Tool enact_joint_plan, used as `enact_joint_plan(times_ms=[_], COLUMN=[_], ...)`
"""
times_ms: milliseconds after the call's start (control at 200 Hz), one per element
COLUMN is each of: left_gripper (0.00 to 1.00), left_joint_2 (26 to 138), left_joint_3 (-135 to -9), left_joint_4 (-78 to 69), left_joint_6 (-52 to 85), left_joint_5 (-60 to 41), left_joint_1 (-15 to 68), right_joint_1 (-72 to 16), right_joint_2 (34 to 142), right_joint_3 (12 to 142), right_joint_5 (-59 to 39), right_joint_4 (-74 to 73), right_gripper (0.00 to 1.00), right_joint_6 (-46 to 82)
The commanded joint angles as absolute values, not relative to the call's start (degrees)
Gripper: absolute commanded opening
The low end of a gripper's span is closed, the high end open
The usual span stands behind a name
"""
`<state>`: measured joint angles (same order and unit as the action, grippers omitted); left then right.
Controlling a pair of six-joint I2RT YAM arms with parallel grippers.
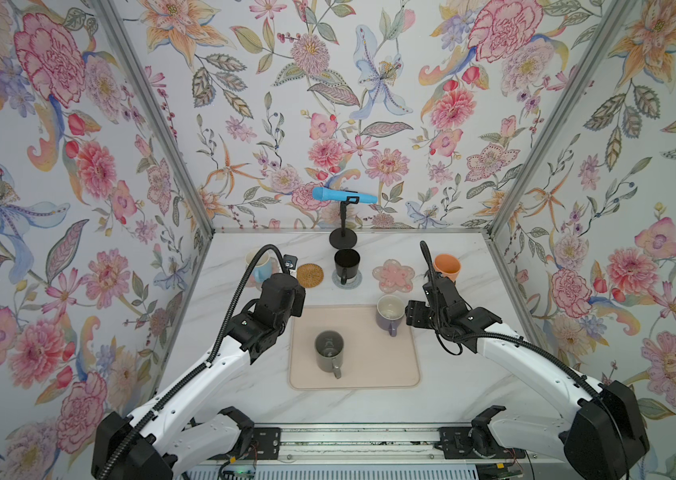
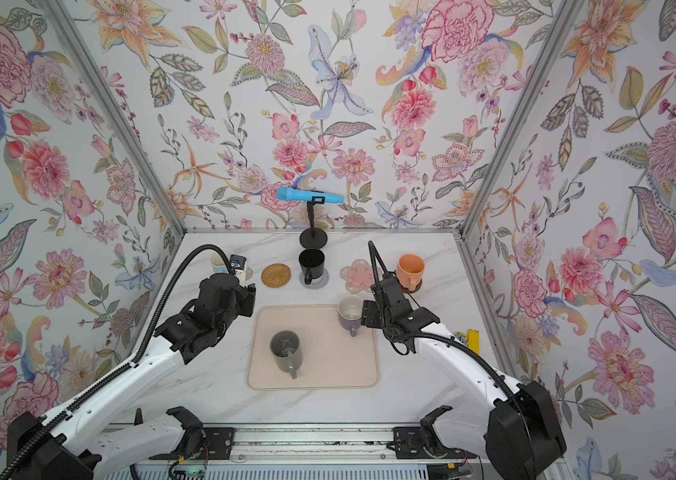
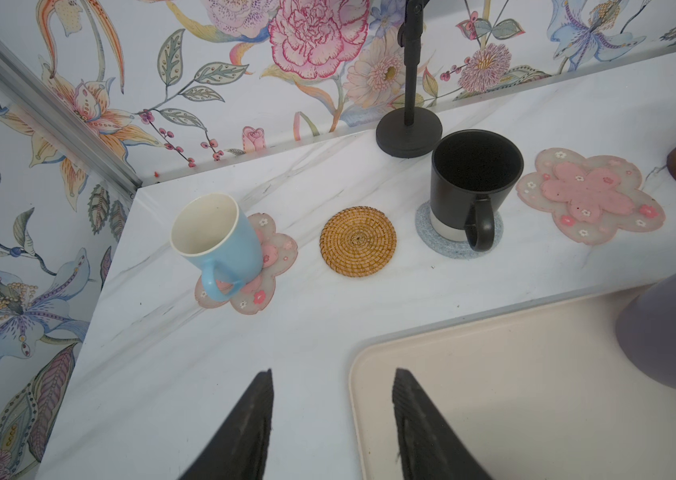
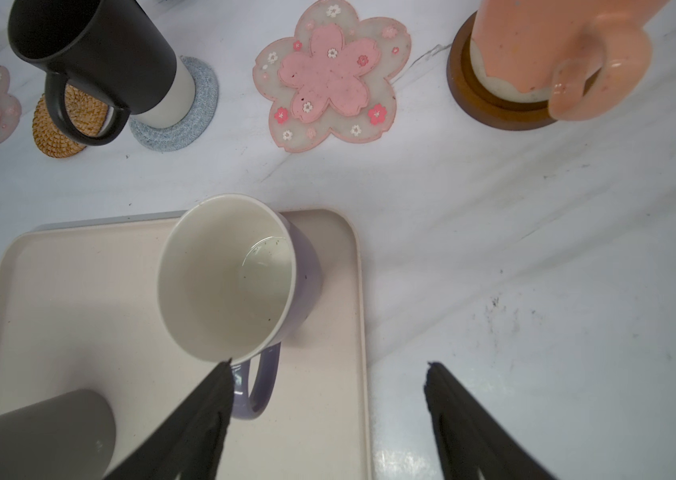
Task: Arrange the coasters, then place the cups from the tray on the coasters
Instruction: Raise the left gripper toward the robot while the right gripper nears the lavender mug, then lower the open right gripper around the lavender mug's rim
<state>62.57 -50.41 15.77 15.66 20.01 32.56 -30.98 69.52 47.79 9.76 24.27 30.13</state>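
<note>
At the tray [image 1: 369, 365] edges, on the marble tabletop [image 1: 452, 395] within floral walls [image 1: 328, 83], the left gripper [image 3: 332, 374] and right gripper [image 4: 328, 365] are hovering spread, their jaws showing only in wrist views.

Blue mic [image 1: 328, 194] on blk stand [image 1: 345, 240], rear centre; marble tabletop [image 1: 452, 395].

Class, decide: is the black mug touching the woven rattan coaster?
Apart. The left wrist view shows a strip of bare marble tabletop between the rattan coaster and the black mug, which stands on the grey-blue coaster.
</note>
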Motion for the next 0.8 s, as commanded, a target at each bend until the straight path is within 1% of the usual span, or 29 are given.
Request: enact_joint_plan(times_ms=[0, 130, 300, 721, 796], left_gripper=[0.49, 0.5, 0.52, 0.52, 0.54], left_joint_2=[61.7, 62.1, 62.1, 60.9, 60.7], left_joint_3=[-49.0, -48.3, -48.3, -47.2, -46.6], left_joint_4=[13.4, 11.9, 11.5, 14.1, 14.0], left_joint_6=[16.4, 16.9, 20.5, 24.2, 24.8], left_joint_5=[22.3, 22.9, 28.1, 28.3, 28.2], left_joint_1=[32.3, 32.1, 31.2, 27.7, 27.2], right_joint_1=[-31.7, -32.3, -33.0, -35.4, -35.6], right_joint_2=[67.6, 66.3, 66.2, 70.7, 71.4], right_joint_3=[46.3, 44.7, 43.5, 46.4, 46.6], right_joint_5=[11.5, 11.8, 11.0, 8.1, 7.8], right_joint_4=[24.8, 25.0, 24.9, 27.3, 27.4], right_gripper=[0.74, 0.74, 0.74, 0.74, 0.74], right_joint_6=[32.4, 33.2, 34.1, 30.4, 30.0])
